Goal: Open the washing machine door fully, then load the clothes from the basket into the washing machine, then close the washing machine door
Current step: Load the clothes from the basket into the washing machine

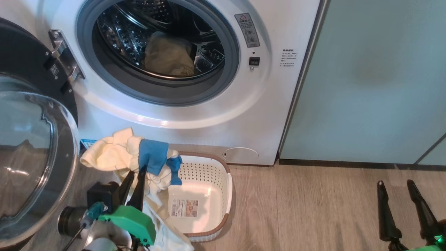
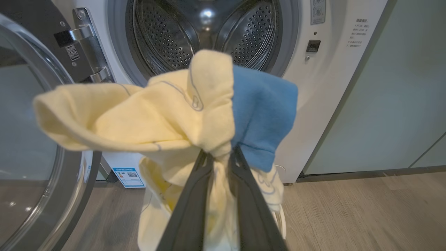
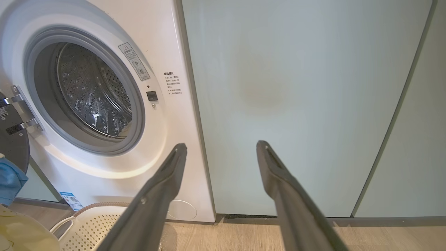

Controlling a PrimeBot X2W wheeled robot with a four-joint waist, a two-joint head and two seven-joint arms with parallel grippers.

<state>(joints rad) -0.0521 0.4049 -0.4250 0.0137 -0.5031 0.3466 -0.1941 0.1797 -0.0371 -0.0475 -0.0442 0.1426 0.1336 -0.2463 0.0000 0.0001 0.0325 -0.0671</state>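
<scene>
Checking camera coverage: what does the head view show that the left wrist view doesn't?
Head view: a yellowish garment in the steel drum, the labelled bottom of the cream perforated plastic basket, the open right tool. Left wrist view: printed outlines on the cloth. Both: left tool shut on pale yellow and blue clothes, round black door open.

Basket (image 1: pixel 203 170) on wooden floor (image 1: pixel 313 209)
</scene>
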